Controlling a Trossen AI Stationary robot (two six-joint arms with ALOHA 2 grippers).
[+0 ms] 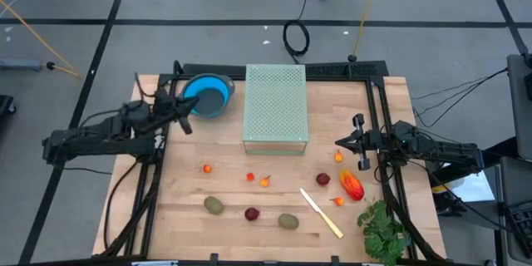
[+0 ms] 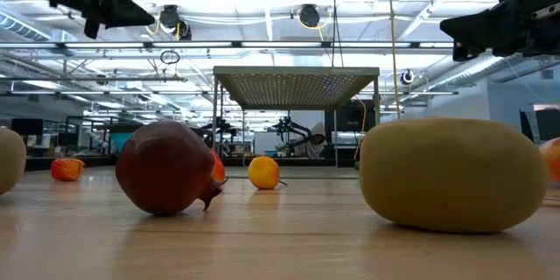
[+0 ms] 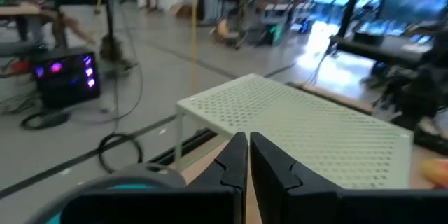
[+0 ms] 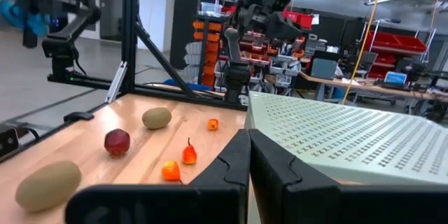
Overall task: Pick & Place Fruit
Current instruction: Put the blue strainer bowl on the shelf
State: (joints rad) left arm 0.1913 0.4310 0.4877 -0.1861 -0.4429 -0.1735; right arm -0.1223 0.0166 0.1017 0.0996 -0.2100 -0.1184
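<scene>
- Hovering above the table's left rear part, the left gripper (image 1: 186,125) has its fingers pressed together on nothing, just beside the blue bowl (image 1: 209,94).
- At the right side, the right gripper (image 1: 361,143) hangs with fingers closed and empty, near the pale green perforated stand (image 1: 275,105).
- Fruit lies scattered on the wooden table (image 1: 249,231) in front of the stand: the red-orange oval (image 1: 352,186) near the right gripper, two kiwi-like ovals (image 1: 214,205) along the front, and two dark red balls (image 1: 252,213).
- Tiny orange-red bits (image 1: 207,167) lie between the stand and the front row.
- A cream knife (image 1: 321,213) and a green leafy bunch (image 1: 383,229) lie at the front right.
</scene>
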